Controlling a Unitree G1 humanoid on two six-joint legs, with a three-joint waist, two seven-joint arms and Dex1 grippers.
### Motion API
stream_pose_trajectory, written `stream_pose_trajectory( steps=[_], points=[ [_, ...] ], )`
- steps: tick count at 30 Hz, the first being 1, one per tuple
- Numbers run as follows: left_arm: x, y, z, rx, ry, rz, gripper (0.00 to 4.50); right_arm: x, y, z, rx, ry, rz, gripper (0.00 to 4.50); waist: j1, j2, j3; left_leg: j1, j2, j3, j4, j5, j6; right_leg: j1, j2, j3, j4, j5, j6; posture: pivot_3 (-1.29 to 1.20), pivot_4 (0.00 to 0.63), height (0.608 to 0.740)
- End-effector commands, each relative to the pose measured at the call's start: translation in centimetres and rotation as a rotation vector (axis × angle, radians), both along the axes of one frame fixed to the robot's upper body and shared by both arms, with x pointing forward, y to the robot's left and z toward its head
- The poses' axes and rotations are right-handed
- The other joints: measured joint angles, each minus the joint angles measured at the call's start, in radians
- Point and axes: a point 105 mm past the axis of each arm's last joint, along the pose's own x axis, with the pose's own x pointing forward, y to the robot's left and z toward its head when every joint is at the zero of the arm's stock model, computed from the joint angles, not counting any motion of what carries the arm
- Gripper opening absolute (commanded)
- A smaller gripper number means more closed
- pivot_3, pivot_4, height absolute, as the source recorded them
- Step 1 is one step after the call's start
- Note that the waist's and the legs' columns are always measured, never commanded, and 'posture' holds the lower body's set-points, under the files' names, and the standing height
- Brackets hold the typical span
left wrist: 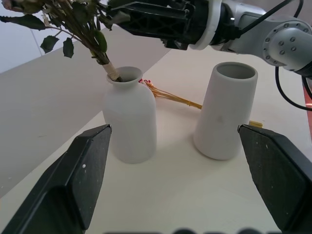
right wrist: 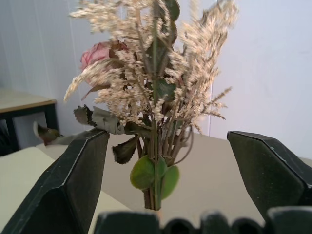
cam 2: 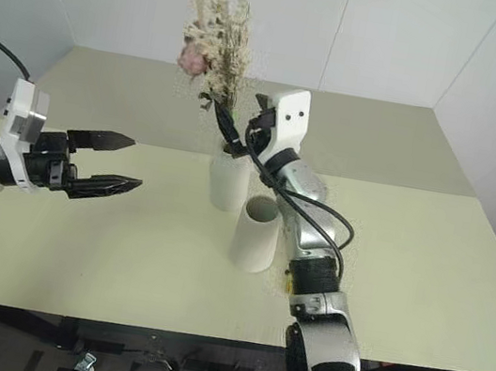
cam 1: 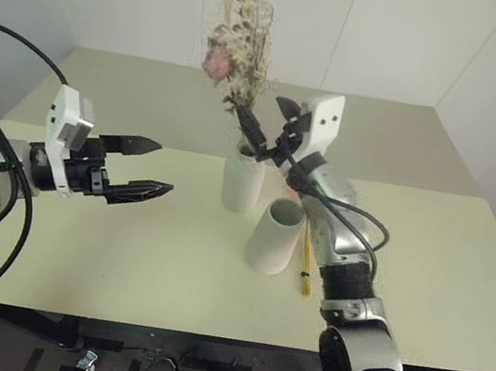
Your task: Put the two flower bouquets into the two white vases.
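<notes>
The bushy bouquet (cam 1: 239, 41) of cream sprigs with a pink bloom stands upright, its stems inside the narrow-necked bottle-shaped white vase (cam 1: 242, 180). My right gripper (cam 1: 267, 127) hovers just above that vase's mouth. It is open, with the stems (right wrist: 152, 161) between its spread fingers and touching neither. The wide-mouthed cone vase (cam 1: 276, 236) stands empty, right of the bottle vase and nearer to me. Just right of it, the slim bouquet of yellow stalks (cam 1: 306, 257) lies flat on the table. My left gripper (cam 1: 163, 168) is open and empty, held level to the left and facing both vases (left wrist: 129, 122).
The pale green table (cam 1: 123, 250) stretches wide in front of and beside the vases. White walls close it in behind and at the sides. A black cable (cam 1: 356, 223) loops along my right forearm near the cone vase.
</notes>
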Motion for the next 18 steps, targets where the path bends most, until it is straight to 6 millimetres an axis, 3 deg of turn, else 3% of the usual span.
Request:
stream_pose_trajectory(
  steps=[1, 5, 10, 14, 18],
  points=[
    [-0.1, -0.1, 1.0, 0.014, -0.045, -0.017, 4.50, -1.9, -2.3, 2.1, -0.035, -0.066, 0.014, 4.47, 0.000, 0.000, 0.000, 0.000, 0.000, 0.000, 0.000, 0.000, 0.000, 0.000, 0.000, 0.000, 0.000, 0.000, 0.000, 0.00, 0.150, 0.740],
    [-0.2, -0.2, 1.0, 0.012, -0.044, -0.037, 4.50, -2.5, -6.4, 2.0, -0.117, 0.030, -0.033, 4.47, -0.001, 0.000, 0.000, 0.000, 0.000, 0.000, 0.000, 0.000, 0.000, 0.000, 0.000, 0.000, 0.000, 0.000, 0.000, 0.00, 0.150, 0.740],
    [-0.9, -0.3, 1.0, 0.035, -0.035, -0.112, 4.50, -2.4, -10.9, 1.4, -0.260, 0.300, -0.137, 4.47, -0.001, 0.000, 0.000, 0.001, 0.000, 0.002, 0.000, 0.000, 0.000, 0.000, 0.000, 0.002, 0.000, 0.000, 0.000, 0.00, 0.150, 0.740],
    [-1.4, -0.1, 1.1, 0.059, -0.019, -0.161, 4.50, -2.1, -13.7, -1.9, -0.423, 0.651, -0.239, 4.47, -0.007, 0.000, 0.000, 0.002, 0.001, 0.005, -0.001, 0.000, 0.000, -0.001, 0.002, 0.005, 0.000, 0.000, 0.000, 0.00, 0.150, 0.740],
    [-2.4, -0.1, 1.3, 0.038, 0.006, -0.220, 4.50, -2.5, -13.8, -4.9, -0.526, 0.829, -0.256, 4.47, -0.009, -0.001, 0.000, 0.004, 0.002, 0.007, -0.001, 0.000, 0.000, -0.001, 0.003, 0.009, -0.001, 0.000, -0.001, 0.00, 0.150, 0.740]
  ],
)
